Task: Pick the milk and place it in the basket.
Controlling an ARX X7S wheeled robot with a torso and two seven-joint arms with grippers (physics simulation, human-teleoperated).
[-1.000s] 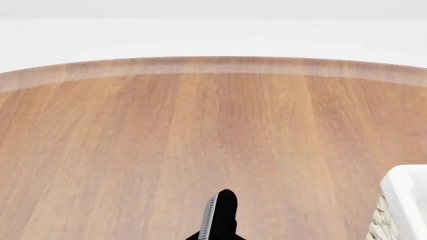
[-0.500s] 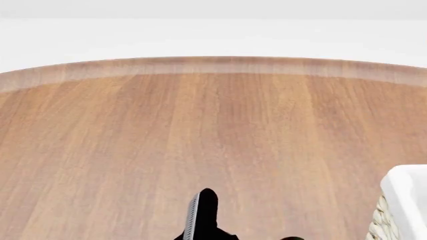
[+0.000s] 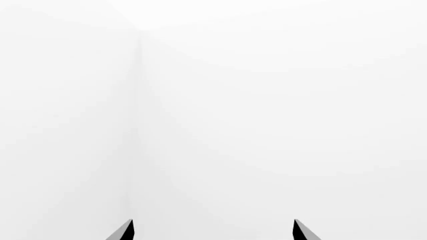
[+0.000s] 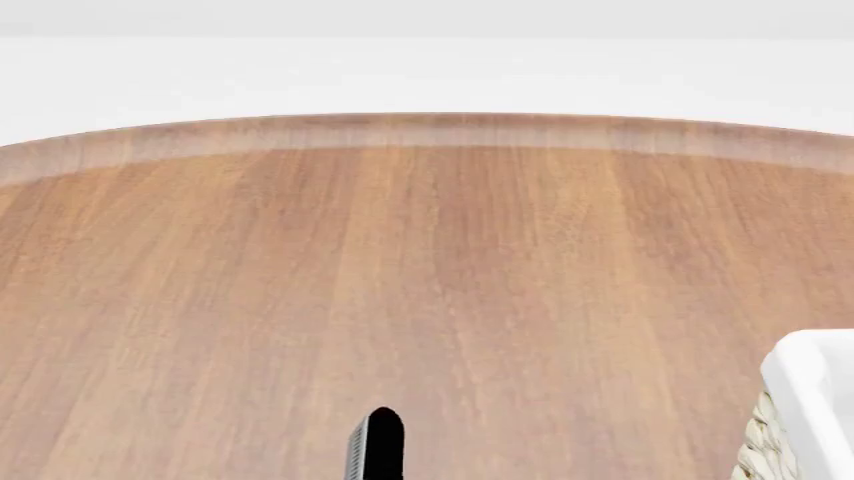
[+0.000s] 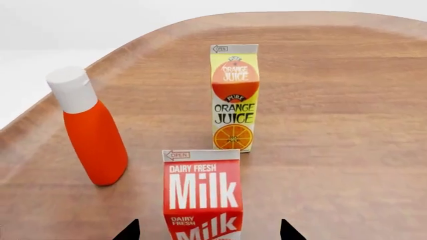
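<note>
L wrist view: we see only blank white; left hand (image 3: pixel 212 231) has its tips wide apart, holding nothing.

Head view: bare wooden bench (image 4: pixel 427 280), one dark fingertip (image 4: pixel 379 445) at 6 o'clock, basket (image 4: pixel 801 415) corner at 4 o'clock. No milk visible here.

R wrist view: milk (image 5: pixel 202 195) upright on the bench between the spread tips of the right hand (image 5: pixel 208 232), not gripped. Orange juice carton (image 5: pixel 233 97) stands beyond it, red bottle (image 5: pixel 88 127) off to one side.

We judge pick not yet done; grasp, lift, carry and drop in basket all remain.

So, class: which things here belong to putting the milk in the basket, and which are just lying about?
Belong to the job:
- milk
- basket
- right claw, open around the milk

Lying about:
- orange juice carton
- orange bottle with white cap
</note>
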